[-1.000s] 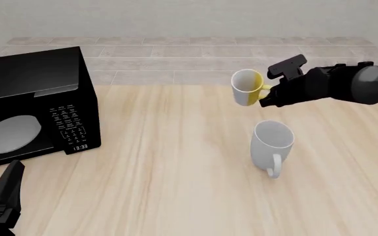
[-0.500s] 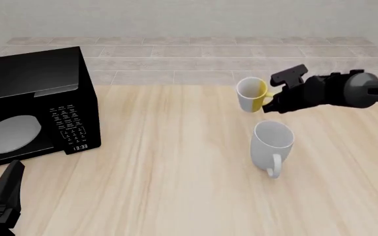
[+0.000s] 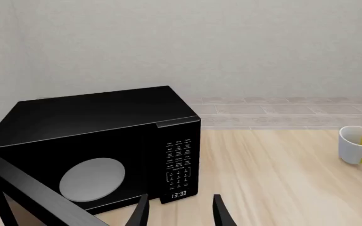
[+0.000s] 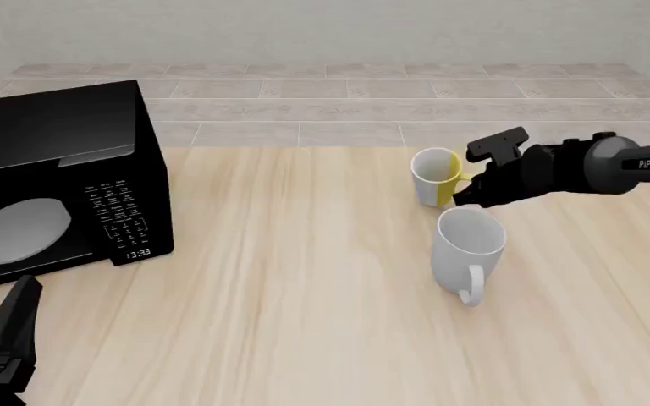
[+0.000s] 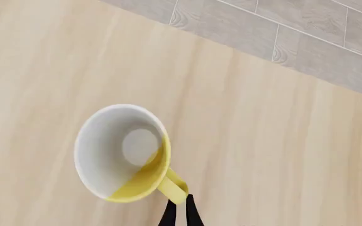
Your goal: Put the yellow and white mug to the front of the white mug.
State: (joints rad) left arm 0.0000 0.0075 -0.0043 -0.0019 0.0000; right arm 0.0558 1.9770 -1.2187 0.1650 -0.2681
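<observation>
Now the right gripper [image 4: 463, 191] reaches in from the right side of the front view and its fingers are pinched on the yellow handle of the yellow and white mug [image 4: 437, 177]. In the right wrist view the two dark fingertips [image 5: 188, 214] are pressed close together on that handle, and the mug [image 5: 123, 152] shows its open mouth and pale inside, with the yellow half on the side of the handle. The mug is upright, low over the wooden table [image 4: 302, 279] or on it; I cannot tell if it touches the wood. It is just behind the white mug [image 4: 469, 249], on the far side from the arms, very near to it. The white mug stands upright with its handle turned toward the near edge of the table.

The left gripper [image 4: 3, 334] is low at the near left corner of the front view, well apart from both mugs. In the left wrist view its fingers [image 3: 138, 214] are spread with nothing between them. A black microwave [image 4: 60, 182] stands on the left part of the table, its clock showing 13:33.
</observation>
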